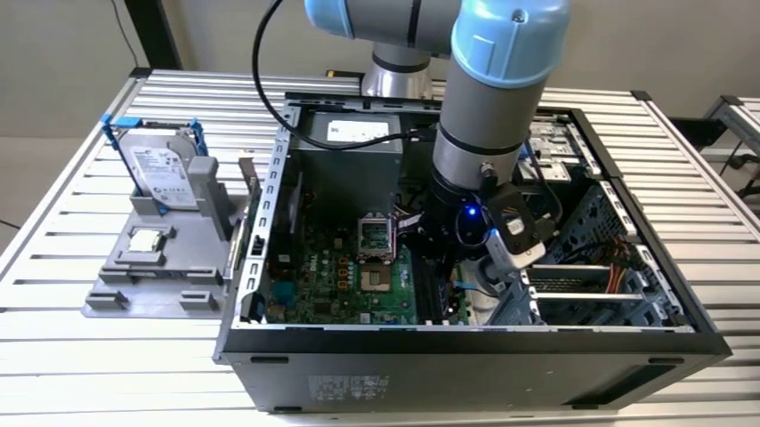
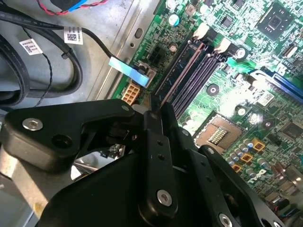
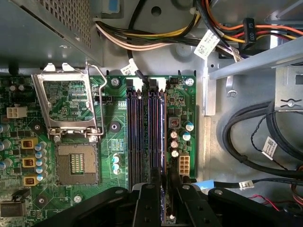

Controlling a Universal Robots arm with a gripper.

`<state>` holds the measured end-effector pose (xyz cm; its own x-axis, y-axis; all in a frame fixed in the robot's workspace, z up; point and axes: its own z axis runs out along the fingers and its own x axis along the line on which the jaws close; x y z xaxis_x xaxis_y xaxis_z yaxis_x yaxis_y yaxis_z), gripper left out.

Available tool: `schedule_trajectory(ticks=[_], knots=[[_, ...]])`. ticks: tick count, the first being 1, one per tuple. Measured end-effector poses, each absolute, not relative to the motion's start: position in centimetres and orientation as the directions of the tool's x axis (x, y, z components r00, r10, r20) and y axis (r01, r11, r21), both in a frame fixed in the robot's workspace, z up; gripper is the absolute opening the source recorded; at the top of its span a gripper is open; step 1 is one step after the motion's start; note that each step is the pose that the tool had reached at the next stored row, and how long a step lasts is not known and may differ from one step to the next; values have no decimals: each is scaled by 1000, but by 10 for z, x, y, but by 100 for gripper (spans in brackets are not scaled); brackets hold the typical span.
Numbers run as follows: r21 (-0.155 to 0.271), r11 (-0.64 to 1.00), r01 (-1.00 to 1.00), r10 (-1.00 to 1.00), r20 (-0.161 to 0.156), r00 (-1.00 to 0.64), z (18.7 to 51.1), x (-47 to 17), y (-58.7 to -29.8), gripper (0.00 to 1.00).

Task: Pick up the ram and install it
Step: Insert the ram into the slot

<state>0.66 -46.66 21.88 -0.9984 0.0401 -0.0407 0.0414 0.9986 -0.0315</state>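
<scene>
Well, my fingers (image 3: 147, 201) are pinched close on a thin edge I take for the ram (image 3: 164, 142). It stands edge-on along the outermost memory slot, and my gripper (image 3: 164, 189) hangs low inside the computer case (image 1: 475, 342). In the exterior view, the bare processor socket (image 1: 377, 267) lies at nine o'clock from me, and the hard drive (image 1: 160, 169) is well outside at ten. Picking up looks done. I cannot tell whether the stick is pressed fully home.

The arm (image 1: 481, 133) reaches steeply downward, its gripper (image 3: 161, 187) fingers nearly closed.
</scene>
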Motion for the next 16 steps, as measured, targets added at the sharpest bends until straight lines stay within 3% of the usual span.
schedule_trajectory(ticks=[8, 15, 16], knots=[[-34, 999, 41, 40, -41, -998, 250, 7, -467, 100], [-38, 998, 41, 40, -41, -998, 251, 7, -467, 100], [-38, 998, 41, 40, -41, -998, 251, 7, -467, 0]])
